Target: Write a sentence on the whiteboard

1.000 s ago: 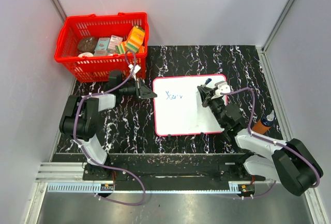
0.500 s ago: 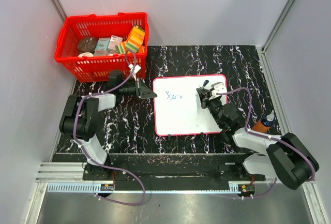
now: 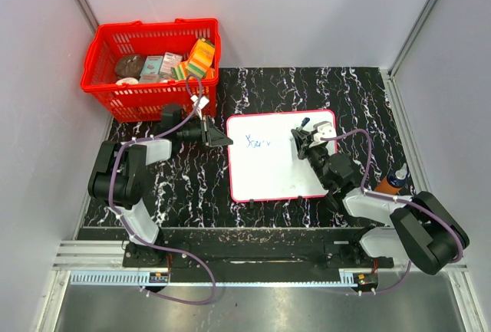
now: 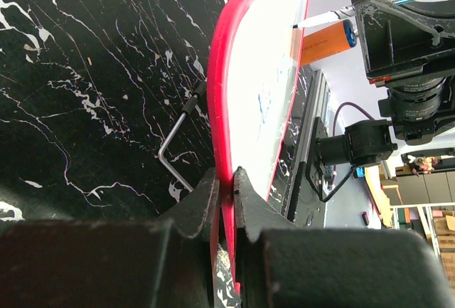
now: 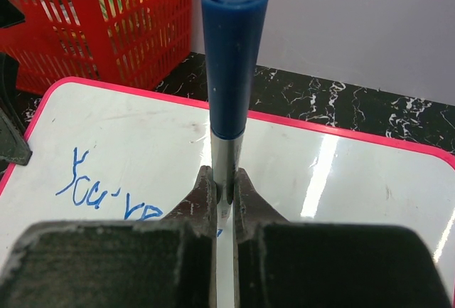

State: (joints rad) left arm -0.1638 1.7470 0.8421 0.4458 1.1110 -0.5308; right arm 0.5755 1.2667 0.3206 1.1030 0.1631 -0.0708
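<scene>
— Where's the whiteboard (image 3: 280, 171)?
— On the dark table (image 3: 368, 94). Its left edge is pinched tight between the left gripper's (image 4: 226, 183) fingers. The red basket (image 3: 146, 102) sits beyond that gripper.
— And the right gripper (image 5: 224, 188)?
— Clamped on a marker (image 5: 232, 66), which stands over the board with its blue end up.
— The sentence (image 5: 99, 193)?
— Blue letters beginning "You", just left of the right gripper's fingers.

Right claw (image 3: 304, 140) with marker (image 5: 233, 38) shifted slightly left toward sentence (image 3: 259, 143); right elbow (image 3: 420, 236) followed, drawing inward.
</scene>
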